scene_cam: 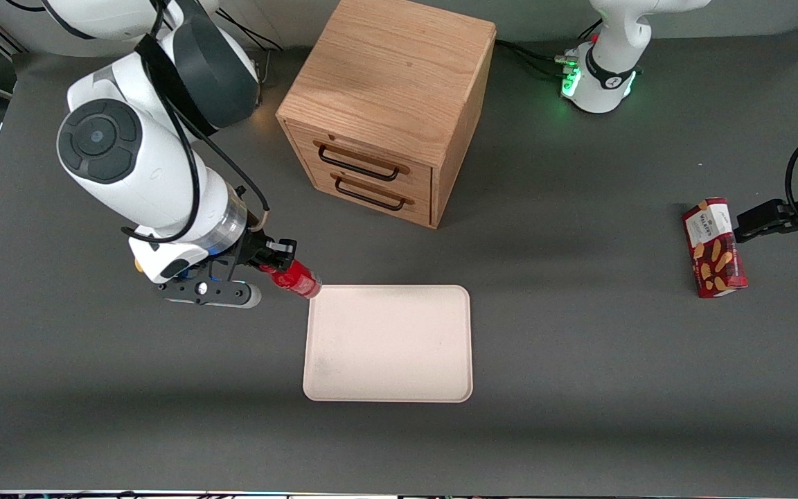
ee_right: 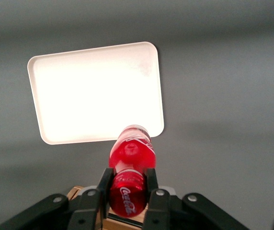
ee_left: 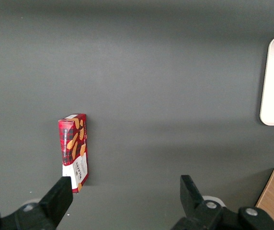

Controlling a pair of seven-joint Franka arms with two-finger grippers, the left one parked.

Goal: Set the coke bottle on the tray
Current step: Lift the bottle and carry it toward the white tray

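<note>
Red plastic coke bottle (ee_right: 130, 170), clamped between the two black fingers (ee_right: 98, 184) of the right arm's gripper (scene_cam: 271, 262) and carried clear of the desk (scene_cam: 579, 388). Fingers closed on the bottle's neck end, one on each side, label visible between them in the right wrist view. Long axis close to upright: free end pointing down from the fingers, gripped end tucked back under the wrist. In the front view, free end sitting right at the tray's corner farther from the camera and toward the working arm's end; whether above the rim or just outside it, hard to say. In the wrist view, same corner showing just past the bottle's tip.

Tray flat on the desk, pale beige-pink, nothing on it. From the fingers, the tray's middle lying to one side of the bottle's own axis, so probably a short carry in that direction, then a lowering and release. Likely risk: an upright bottle tipping once let go.

Farther from the camera than the tray, a wooden two-drawer cabinet (scene_cam: 388, 111). Well apart from the tray, toward the parked arm's end, a red biscuit box (scene_cam: 714, 247).
</note>
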